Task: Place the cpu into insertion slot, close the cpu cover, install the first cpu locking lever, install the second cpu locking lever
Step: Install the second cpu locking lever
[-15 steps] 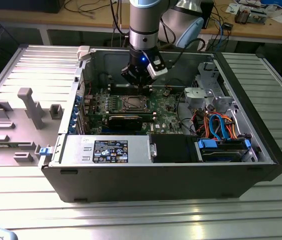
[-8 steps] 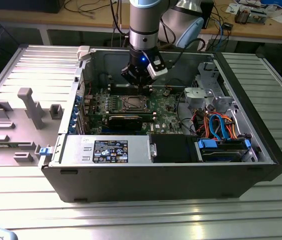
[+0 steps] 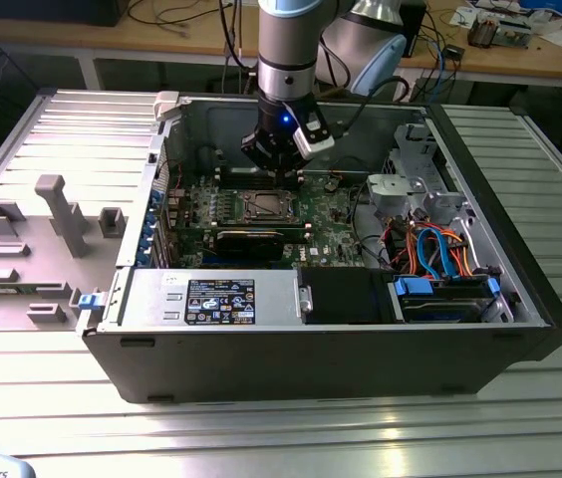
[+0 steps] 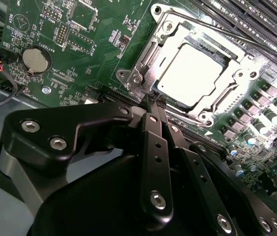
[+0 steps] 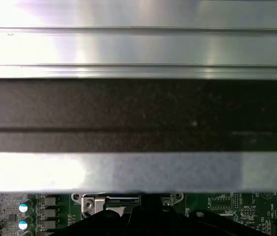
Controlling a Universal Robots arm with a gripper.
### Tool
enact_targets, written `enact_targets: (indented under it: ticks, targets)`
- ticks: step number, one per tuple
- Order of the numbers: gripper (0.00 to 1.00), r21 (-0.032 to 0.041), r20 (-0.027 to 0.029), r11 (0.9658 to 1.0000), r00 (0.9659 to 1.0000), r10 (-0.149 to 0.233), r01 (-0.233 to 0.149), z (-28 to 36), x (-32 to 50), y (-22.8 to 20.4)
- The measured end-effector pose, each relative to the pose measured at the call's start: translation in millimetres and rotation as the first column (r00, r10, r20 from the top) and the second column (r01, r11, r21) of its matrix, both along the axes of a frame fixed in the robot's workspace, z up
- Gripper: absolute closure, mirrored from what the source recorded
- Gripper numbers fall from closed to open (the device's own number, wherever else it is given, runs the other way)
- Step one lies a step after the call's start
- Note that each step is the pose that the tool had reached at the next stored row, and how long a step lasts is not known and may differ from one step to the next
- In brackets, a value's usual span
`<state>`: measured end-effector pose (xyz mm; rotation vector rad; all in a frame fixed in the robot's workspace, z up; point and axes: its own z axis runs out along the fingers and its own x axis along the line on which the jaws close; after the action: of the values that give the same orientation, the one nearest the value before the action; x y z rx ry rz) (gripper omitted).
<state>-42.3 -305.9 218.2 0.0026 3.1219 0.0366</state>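
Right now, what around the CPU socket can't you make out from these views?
- Whether the gripper touches a locking lever: its own fingers hide the contact, second wrist view.
- The cpu cover: too small to judge its latching, exterior view.
- The insertion slot: cut off by the frame edge and gripper body, first wrist view.

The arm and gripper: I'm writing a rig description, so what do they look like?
The arm is a silver-grey tube with a pale blue joint cap and a black wrist band showing a small blue light. The gripper is matte black, with slim linked fingers fastened by silver screws.
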Motion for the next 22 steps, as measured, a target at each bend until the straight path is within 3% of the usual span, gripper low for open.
enact_targets:
  ticks: [15,22]
  targets:
    - [0.89,0.0000,0.0000,1.0000,1.0000,0.000,0.000,0.0,0.0,-1.0]
    - [0.89,0.0000,0.0000,1.0000,1.0000,0.000,0.000,0.0,0.0,-4.2]
